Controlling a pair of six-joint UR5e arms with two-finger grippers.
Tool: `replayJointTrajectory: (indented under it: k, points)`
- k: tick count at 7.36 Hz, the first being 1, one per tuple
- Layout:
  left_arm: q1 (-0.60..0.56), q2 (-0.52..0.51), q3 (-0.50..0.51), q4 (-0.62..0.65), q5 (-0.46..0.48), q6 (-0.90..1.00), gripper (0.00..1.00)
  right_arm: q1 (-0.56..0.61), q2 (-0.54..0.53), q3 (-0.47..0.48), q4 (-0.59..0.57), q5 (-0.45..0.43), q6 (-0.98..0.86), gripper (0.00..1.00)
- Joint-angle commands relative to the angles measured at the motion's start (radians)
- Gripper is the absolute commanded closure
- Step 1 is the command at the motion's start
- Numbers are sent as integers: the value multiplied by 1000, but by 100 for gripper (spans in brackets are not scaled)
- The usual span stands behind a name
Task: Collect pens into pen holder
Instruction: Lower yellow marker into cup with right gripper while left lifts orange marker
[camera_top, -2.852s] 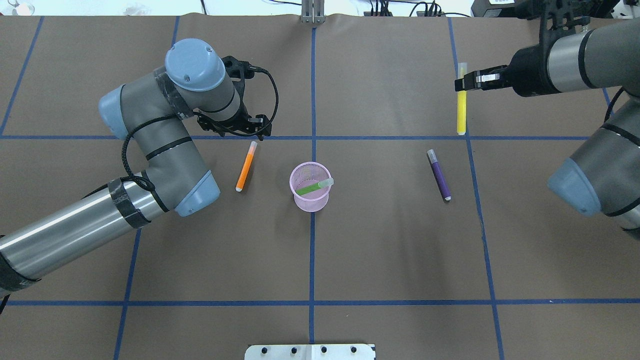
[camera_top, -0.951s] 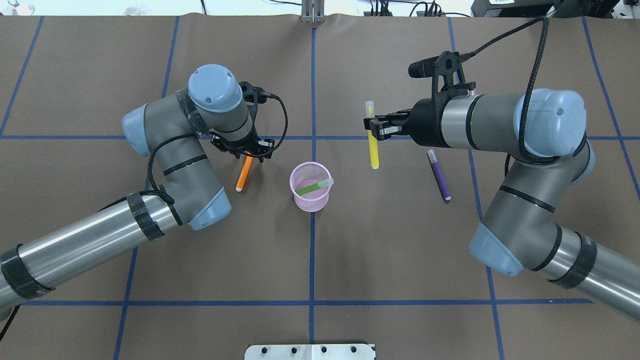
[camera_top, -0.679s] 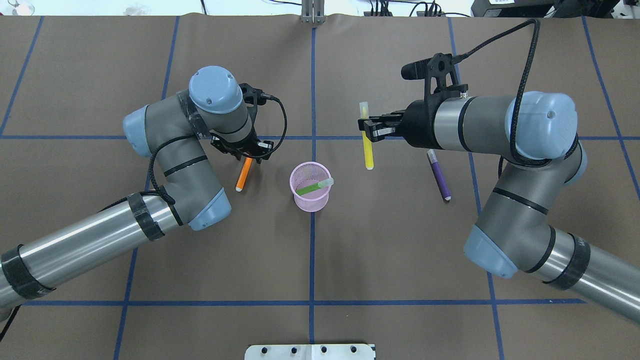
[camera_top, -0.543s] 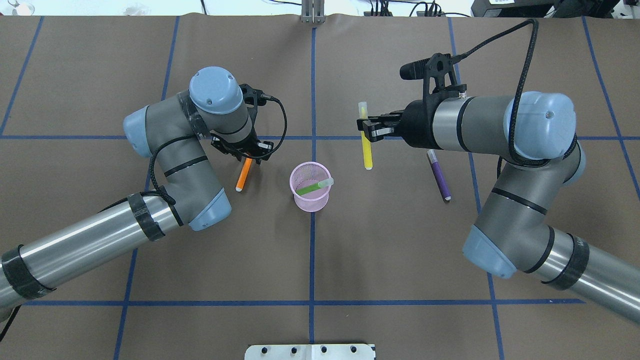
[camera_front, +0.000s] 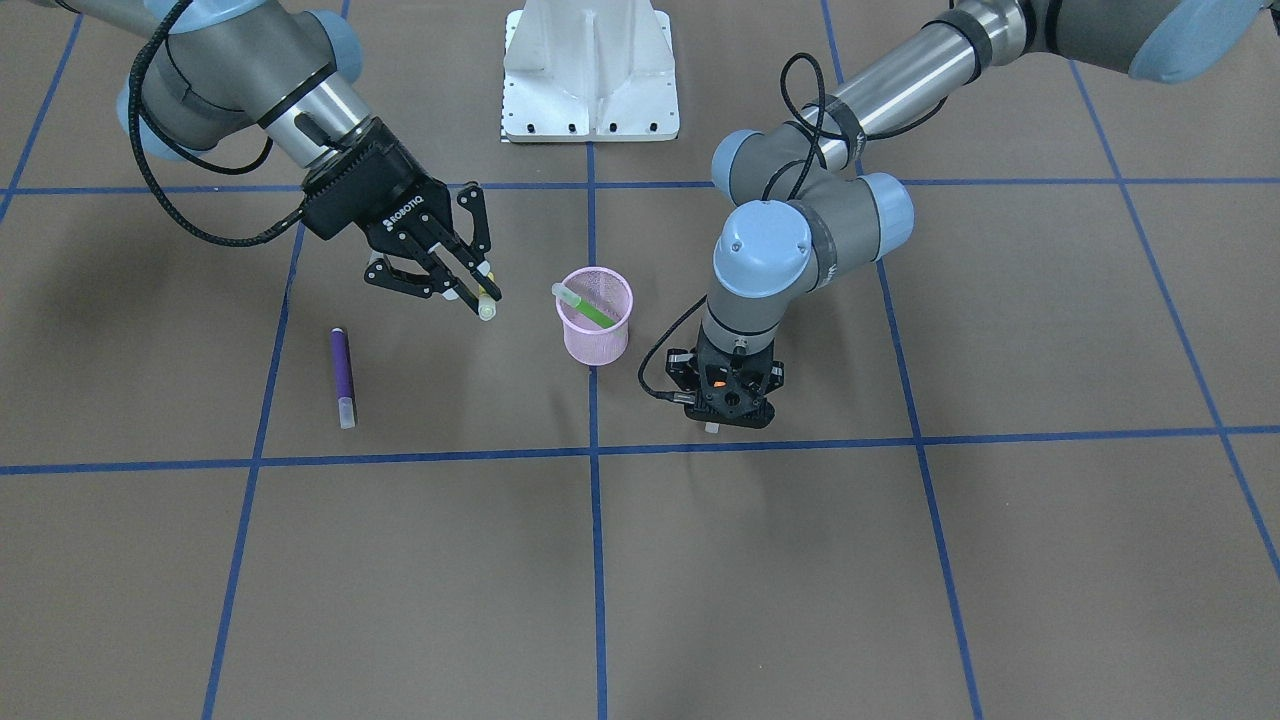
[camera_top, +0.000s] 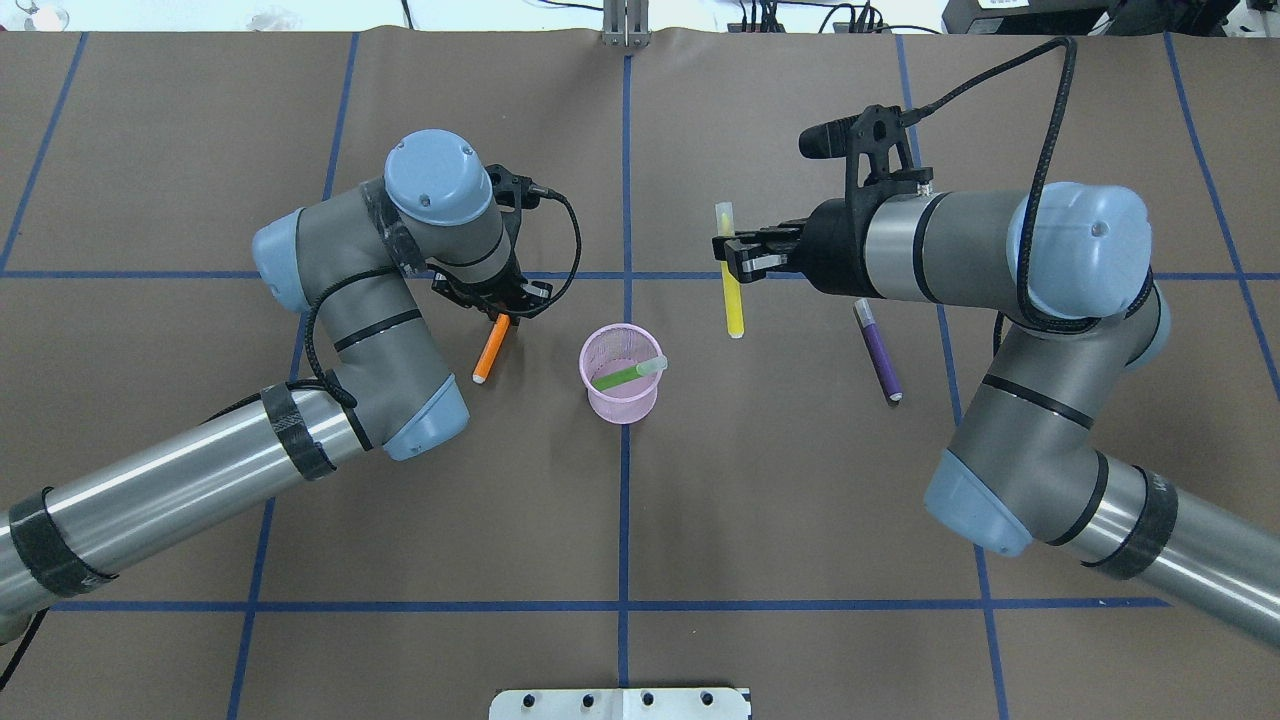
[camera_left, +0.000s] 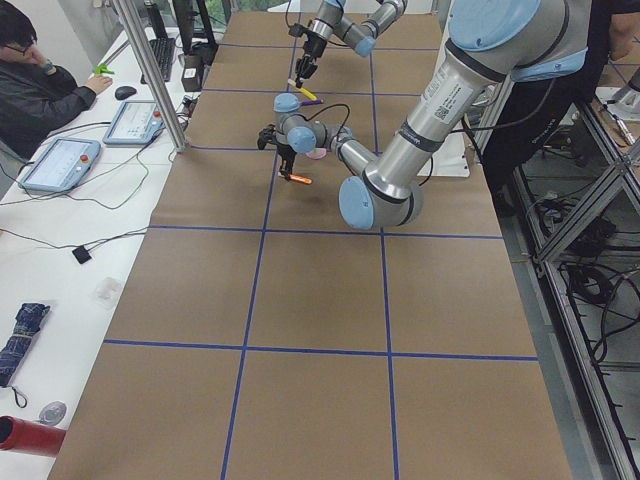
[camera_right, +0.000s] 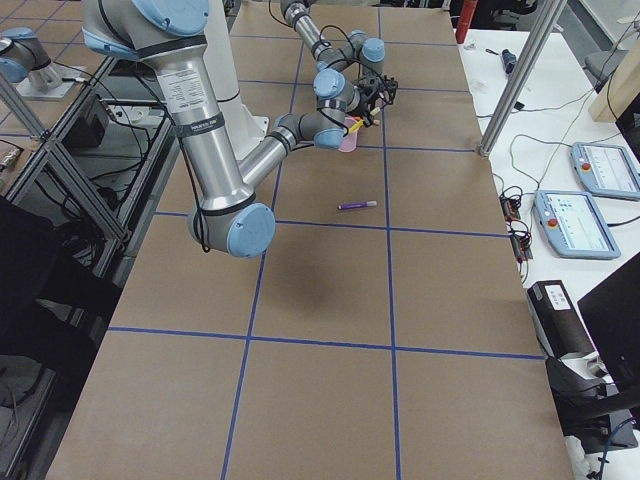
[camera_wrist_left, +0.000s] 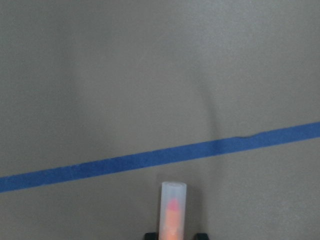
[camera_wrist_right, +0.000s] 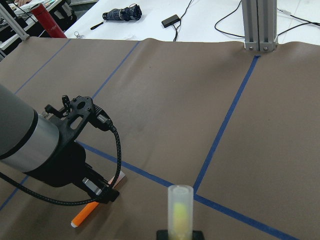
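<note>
The pink mesh pen holder (camera_top: 622, 398) (camera_front: 596, 342) stands at the table's middle with the green pen (camera_top: 622, 377) leaning inside. My left gripper (camera_top: 500, 310) (camera_front: 727, 400) is closing on the capped end of the orange pen (camera_top: 488, 356), just left of the holder; its cap shows in the left wrist view (camera_wrist_left: 173, 210). My right gripper (camera_top: 728, 250) (camera_front: 470, 290) is shut on a yellow pen (camera_top: 734, 300) and holds it above the table, to the right of and behind the holder. The purple pen (camera_top: 878, 350) (camera_front: 342, 375) lies flat further right.
The robot's base plate (camera_top: 620, 703) sits at the near edge and a metal post (camera_top: 625, 25) at the far edge. Blue tape lines cross the brown table cover. An operator (camera_left: 40, 80) sits beyond the table's far side.
My right arm carried the yellow pen from the far right towards the holder and has nearly stopped. My left gripper came down on the orange pen's capped end and shifted it slightly right.
</note>
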Motion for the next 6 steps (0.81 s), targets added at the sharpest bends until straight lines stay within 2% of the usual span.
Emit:
replayJointTrajectory:
  k: [1,2,4,5,6]
  points:
    - [-2,-5,-3,9,-2,-9,100,0,1,1,5,0,1,100]
    - [-11,-7,-11,11,-5,-9,100,0,13,3,5,0,6,100]
    - [-122,-7,-17,3,-197,-5,100,-1,44,1,-3,-2,11,100]
    - [-183,-7,-23,3,-269,1,100,-17,62,0,-5,-9,12,100]
    - [-227,-7,-32,1,-309,3,100,-49,77,0,-6,-59,11,100]
